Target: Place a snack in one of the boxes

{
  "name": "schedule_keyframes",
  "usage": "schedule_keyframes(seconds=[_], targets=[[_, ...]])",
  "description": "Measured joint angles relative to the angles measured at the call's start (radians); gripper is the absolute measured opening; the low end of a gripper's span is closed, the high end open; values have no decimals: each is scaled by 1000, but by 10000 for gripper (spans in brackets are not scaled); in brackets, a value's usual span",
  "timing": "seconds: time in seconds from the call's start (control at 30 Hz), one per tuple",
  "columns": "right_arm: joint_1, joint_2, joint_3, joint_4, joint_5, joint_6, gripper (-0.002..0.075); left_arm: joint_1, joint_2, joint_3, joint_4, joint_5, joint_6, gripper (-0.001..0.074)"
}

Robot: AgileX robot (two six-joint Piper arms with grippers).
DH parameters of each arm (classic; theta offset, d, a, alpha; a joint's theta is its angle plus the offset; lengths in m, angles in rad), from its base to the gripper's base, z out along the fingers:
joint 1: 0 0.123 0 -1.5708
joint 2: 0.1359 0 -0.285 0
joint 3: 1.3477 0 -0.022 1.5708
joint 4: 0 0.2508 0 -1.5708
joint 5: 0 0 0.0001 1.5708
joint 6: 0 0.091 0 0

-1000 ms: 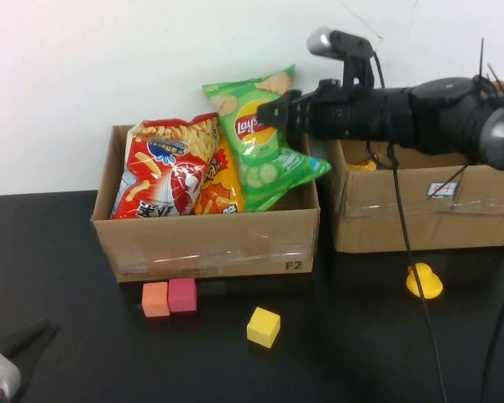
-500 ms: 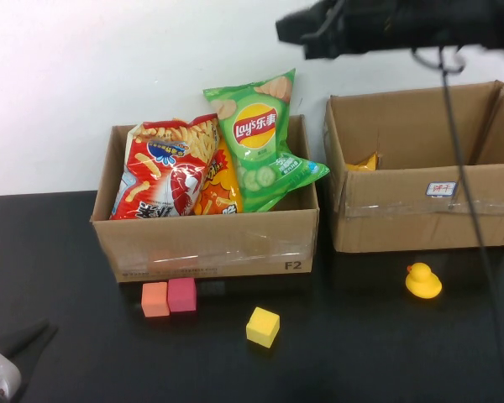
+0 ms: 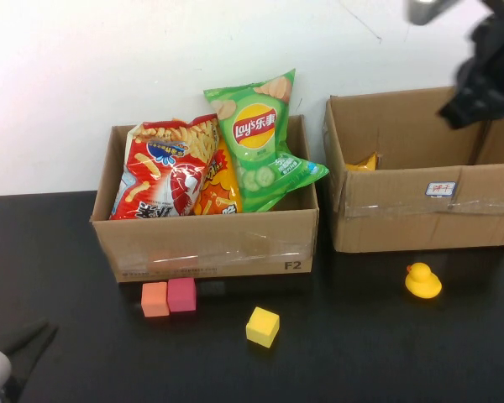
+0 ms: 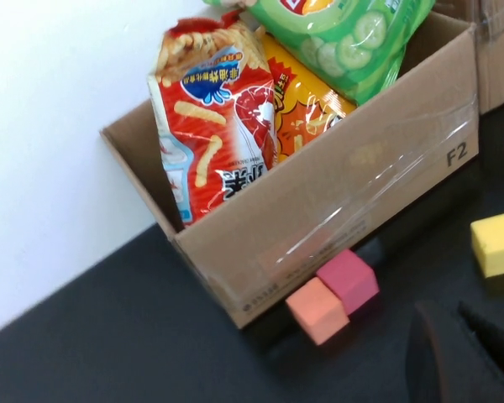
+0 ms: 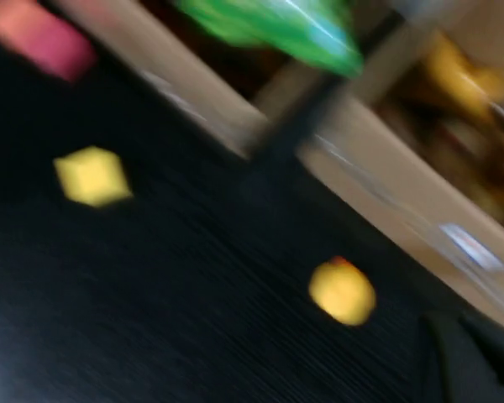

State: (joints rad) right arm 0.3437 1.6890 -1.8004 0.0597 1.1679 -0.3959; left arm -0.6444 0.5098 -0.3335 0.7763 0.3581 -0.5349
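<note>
Three snack bags: all stand in the left cardboard box (image 3: 206, 243), none held by either arm
Green Lay's bag (image 3: 260, 138): upright and leaning, tallest of the three, its lower corner overhanging the box's right wall; glossy, puffed film with cucumber slices printed on it, likely light and slippery to pinch
Red fries-print bag (image 3: 164, 168): upright at the left of the same box, touching the orange bag (image 3: 218, 185) wedged between it and the green one
Right cardboard box (image 3: 420, 210): open, mostly unfilled, a yellow item (image 3: 363, 161) showing at its inner left wall; identity cannot be told
Change: one second ago the right arm reached across, its tip at the green bag; half a second ago it was lifted above both boxes; now it has swung away to the upper right with nothing in it
Meaning for the task: judged as a released or missed grasp, so no snack has moved to the right box
Right gripper (image 3: 480, 88): high above the right box's far corner, carrying nothing; fingers shut
Left gripper (image 3: 17, 348): parked well above the near left table edge; fingers shut
Table items: orange cube (image 3: 154, 299) touching pink cube (image 3: 182, 294), yellow cube (image 3: 263, 327) and rubber duck (image 3: 423, 281) apart on the black table (image 3: 353, 353)
</note>
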Motion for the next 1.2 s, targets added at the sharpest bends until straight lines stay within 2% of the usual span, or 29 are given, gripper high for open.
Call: schedule_keyframes(seconds=[0.13, 0.27, 0.47, 0.7, 0.87, 1.03, 1.2], targets=[[-2, -58, 59, -155, -25, 146, 8, 0, 0, 0, -20, -2, -72, -1], [-2, -164, 183, -178, -79, 220, 8, 0, 0, 0, -25, -17, -92, -1], [-2, -391, 506, -74, -276, 244, 7, 0, 0, 0, -25, -21, -94, -1], [-2, -663, 948, 95, -551, 167, 7, 0, 0, 0, -40, -22, -96, -1], [-2, -854, 1227, 150, -638, 164, 6, 0, 0, 0, -58, -14, -104, -1], [-2, -1006, 1374, 166, -634, 175, 6, 0, 0, 0, -129, 15, -139, -1], [-2, -1067, 1417, 166, -618, 177, 6, 0, 0, 0, -152, 23, -145, -1]])
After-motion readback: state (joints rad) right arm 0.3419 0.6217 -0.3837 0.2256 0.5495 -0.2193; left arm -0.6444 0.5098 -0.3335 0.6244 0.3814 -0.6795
